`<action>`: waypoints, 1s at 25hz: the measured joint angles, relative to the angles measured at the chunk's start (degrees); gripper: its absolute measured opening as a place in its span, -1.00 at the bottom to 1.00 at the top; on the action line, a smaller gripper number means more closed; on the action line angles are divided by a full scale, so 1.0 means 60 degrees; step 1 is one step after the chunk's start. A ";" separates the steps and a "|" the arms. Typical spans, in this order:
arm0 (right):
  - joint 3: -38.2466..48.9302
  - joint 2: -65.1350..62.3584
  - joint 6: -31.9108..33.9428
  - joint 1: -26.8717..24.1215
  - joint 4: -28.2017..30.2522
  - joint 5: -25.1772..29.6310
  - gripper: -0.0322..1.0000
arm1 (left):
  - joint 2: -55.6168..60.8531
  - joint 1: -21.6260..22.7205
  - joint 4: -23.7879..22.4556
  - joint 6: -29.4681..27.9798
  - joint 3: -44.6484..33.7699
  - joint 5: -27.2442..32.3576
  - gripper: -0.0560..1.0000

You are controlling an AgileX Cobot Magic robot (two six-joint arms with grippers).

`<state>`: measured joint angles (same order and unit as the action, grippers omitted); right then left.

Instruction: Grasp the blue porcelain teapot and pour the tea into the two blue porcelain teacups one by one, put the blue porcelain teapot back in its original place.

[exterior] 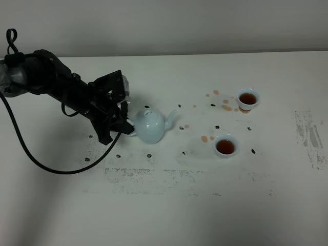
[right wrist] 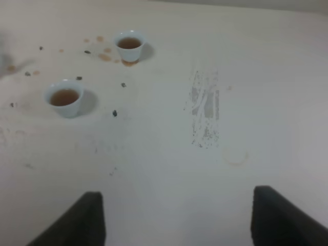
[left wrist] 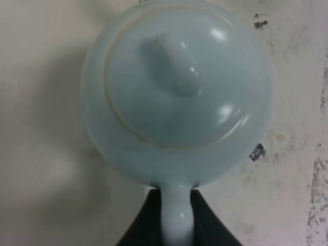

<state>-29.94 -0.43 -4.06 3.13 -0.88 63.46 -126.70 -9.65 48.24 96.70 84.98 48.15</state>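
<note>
The blue porcelain teapot (exterior: 150,126) stands upright on the white table, lid on, its spout pointing right toward the cups. My left gripper (exterior: 129,127) is at its left side, shut on the thin loop handle. In the left wrist view the teapot (left wrist: 177,92) fills the frame, and the left gripper (left wrist: 177,220) has its black fingers pressed on both sides of the handle. Two blue porcelain teacups hold brown tea: the far one (exterior: 248,98) (right wrist: 129,44) and the near one (exterior: 225,145) (right wrist: 64,97). My right gripper (right wrist: 177,215) hangs open over bare table, to the right of the cups.
Brown tea spots (exterior: 225,105) lie on the table between and beside the cups. Small black marks ring the teapot and the cups. A scuffed grey patch (exterior: 307,133) marks the right side. The left arm's black cable (exterior: 31,154) loops over the table at the left.
</note>
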 joint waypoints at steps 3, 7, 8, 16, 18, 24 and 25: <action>0.0000 0.0000 0.0000 0.0000 0.0000 0.0000 0.18 | 0.0008 0.0000 -0.0023 0.0001 0.0000 0.0060 -0.89; 0.0000 0.0000 0.0000 0.0000 0.0000 0.0000 0.18 | 0.0010 0.0000 -0.0071 0.0001 0.0000 0.0067 -0.88; 0.0000 0.0000 0.0000 0.0000 0.0000 0.0000 0.18 | 0.0018 0.0000 -0.0071 0.0001 0.0000 0.0080 -0.88; 0.0000 0.0000 0.0000 0.0000 0.0000 0.0000 0.18 | 0.0103 0.0000 0.0003 0.0001 0.0000 0.0112 -0.82; 0.0000 0.0000 0.0000 0.0000 0.0000 0.0000 0.18 | 0.0103 0.0000 0.0003 0.0001 0.0000 0.0112 -0.80; 0.0000 0.0000 0.0000 0.0000 0.0000 0.0000 0.18 | 0.0103 0.0000 0.0003 0.0001 0.0000 0.0223 -0.74; 0.0000 0.0000 0.0000 0.0000 0.0000 0.0000 0.18 | 0.0103 0.0000 0.0003 0.0001 0.0000 0.0225 -0.74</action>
<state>-29.94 -0.43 -4.06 3.13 -0.88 63.46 -126.09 -9.65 48.26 96.71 84.98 49.51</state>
